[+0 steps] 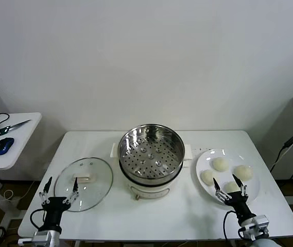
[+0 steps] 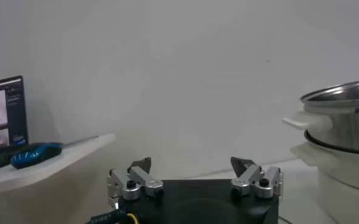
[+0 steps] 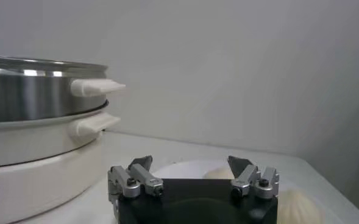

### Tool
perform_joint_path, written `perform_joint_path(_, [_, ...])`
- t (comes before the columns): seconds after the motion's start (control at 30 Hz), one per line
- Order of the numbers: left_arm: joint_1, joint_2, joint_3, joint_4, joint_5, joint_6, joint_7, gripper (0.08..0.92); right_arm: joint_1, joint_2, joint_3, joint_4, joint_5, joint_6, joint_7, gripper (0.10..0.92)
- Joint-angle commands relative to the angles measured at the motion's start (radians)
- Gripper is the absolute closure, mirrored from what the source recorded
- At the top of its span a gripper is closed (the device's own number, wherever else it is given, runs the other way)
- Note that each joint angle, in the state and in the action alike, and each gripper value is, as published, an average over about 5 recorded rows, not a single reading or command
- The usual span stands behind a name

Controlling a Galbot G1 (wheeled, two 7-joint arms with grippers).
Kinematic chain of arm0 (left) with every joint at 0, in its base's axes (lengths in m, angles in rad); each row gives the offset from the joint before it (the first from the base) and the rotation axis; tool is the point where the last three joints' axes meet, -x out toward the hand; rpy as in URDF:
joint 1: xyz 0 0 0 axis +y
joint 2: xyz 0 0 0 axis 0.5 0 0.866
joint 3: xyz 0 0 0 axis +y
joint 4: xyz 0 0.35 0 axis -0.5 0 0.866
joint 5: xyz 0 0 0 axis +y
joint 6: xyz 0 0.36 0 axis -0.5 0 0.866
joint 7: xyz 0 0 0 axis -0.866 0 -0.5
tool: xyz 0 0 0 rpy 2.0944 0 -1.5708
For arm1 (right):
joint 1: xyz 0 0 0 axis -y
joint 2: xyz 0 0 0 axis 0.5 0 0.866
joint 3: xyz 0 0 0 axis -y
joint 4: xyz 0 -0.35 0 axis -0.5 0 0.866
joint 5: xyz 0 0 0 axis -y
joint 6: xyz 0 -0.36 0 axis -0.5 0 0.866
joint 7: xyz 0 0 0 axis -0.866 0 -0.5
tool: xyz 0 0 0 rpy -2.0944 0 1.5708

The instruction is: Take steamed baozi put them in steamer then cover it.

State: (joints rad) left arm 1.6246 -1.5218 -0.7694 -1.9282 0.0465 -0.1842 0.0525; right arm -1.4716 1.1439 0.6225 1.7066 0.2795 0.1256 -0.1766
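Nearest item: right gripper point(image 1: 230, 187), at the front edge of the white surface point(image 1: 187, 216), jaws spread wide and empty, poised just in front of the plate point(image 1: 204, 163). Judged as positioned for the first pick, since the buns lie directly ahead of it.

Left gripper point(image 1: 61, 186), likewise at the front edge, jaws wide and empty, its tips over the near rim of the cover point(image 1: 83, 183). Judged as waiting beside the part it will probably handle last.

Cover: clear glass, metal rim, cream handle up, lying flat on the surface to the robot's left of the steamer point(image 1: 150, 154). Off the pot, so the opening is free for loading.

Steamed baozi point(image 1: 220, 164): four, cream-white, grouped on the plate to the robot's right of the steamer, none yet moved. In the right wrist view two of them point(image 3: 298, 207) show just beyond the gripper point(image 3: 190, 173).

Steamer: shiny steel pot on a cream base, centre of the surface, perforated tray bare. Placed between cover and plate, so each arm reaches its own item without crossing. In the left wrist view its side point(image 2: 344, 122) stands beyond the left gripper point(image 2: 191, 171).

Farther off: side desk point(image 1: 12, 149) at the robot's left, carrying a blue mouse point(image 1: 3, 145); white wall behind.

Status, as judged: no step of the task begun.
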Motion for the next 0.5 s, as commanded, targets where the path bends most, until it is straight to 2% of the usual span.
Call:
perform_joint_path(0.03, [0.001,0.006,0.007,-0.001,0.005,-0.007,-0.01,0.177,0.069,-0.113,0.012,0.007,-0.121,-0.119,-0.117,0.203])
perform_joint_path(0.17, [-0.001,0.013,0.012,-0.002,0.004,-0.005,-0.013,0.177,0.167,-0.309,-0.028,-0.018,-0.191,-0.246,-0.271,0.203])
perform_joint_path(0.27, [-0.003,0.021,0.014,-0.001,0.002,-0.005,-0.016,0.177,0.283,-0.496,-0.109,-0.082,-0.188,-0.28,-0.429,0.203])
perform_joint_path(0.4, [-0.006,0.034,0.014,-0.001,-0.003,0.0,-0.016,0.177,0.516,-0.706,-0.312,-0.199,-0.203,-0.305,-0.66,0.203])
perform_joint_path(0.5, [-0.012,0.039,0.014,0.002,-0.008,0.002,-0.017,0.177,0.736,-0.795,-0.537,-0.269,-0.213,-0.313,-0.783,0.203])
